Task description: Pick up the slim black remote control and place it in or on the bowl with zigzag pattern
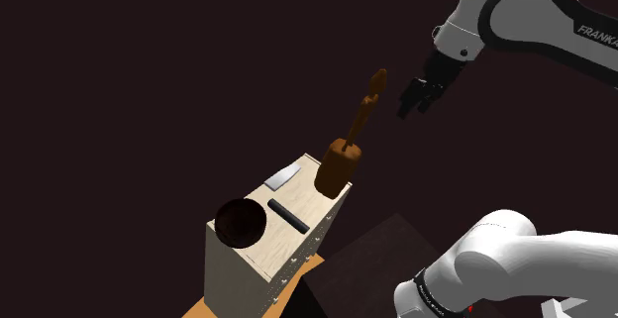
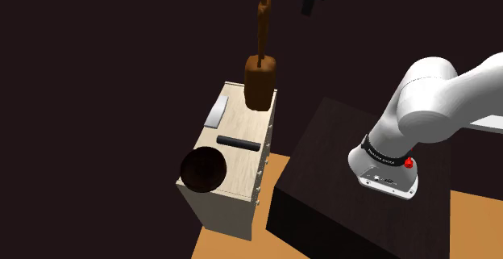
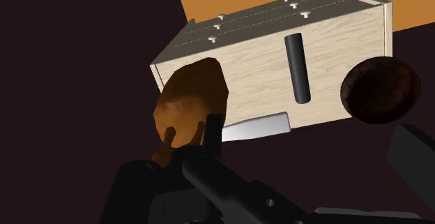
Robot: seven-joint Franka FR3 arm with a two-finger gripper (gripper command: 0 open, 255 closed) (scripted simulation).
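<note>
Currently the gripper [image 1: 416,98] hangs high in the air, well above the worktop [image 2: 242,122] and touching nothing. Its jaws stand apart with nothing between them. In the shoulder view it is just right of the upper tip of a tall brown carved piece [image 1: 342,158], near it but clear of it.

The slim black remote [image 2: 238,143] lies flat near the middle of the worktop, which is the pale wooden top of a small drawer cabinet [image 2: 226,209]. In the second exterior view the remote runs left to right across the top. The dark brown bowl [image 2: 201,169] stands upright at the near left corner of that top, just beside the remote's left end and apart from it. Its pattern is too dark to make out.

The tall brown carved piece stands at the far end of the worktop, a chunky block with 1 slender stem rising from it. A flat grey piece [image 2: 216,112] lies along the far left edge, near the block's base and only a small gap away from the remote's left end.

In the second exterior view a dark box [image 2: 322,185] stands on the orange floor [image 2: 234,245] to the right of the cabinet. This is the stand, and it carries the base of the white arm [image 2: 427,96]. Around all this is a black area.
</note>
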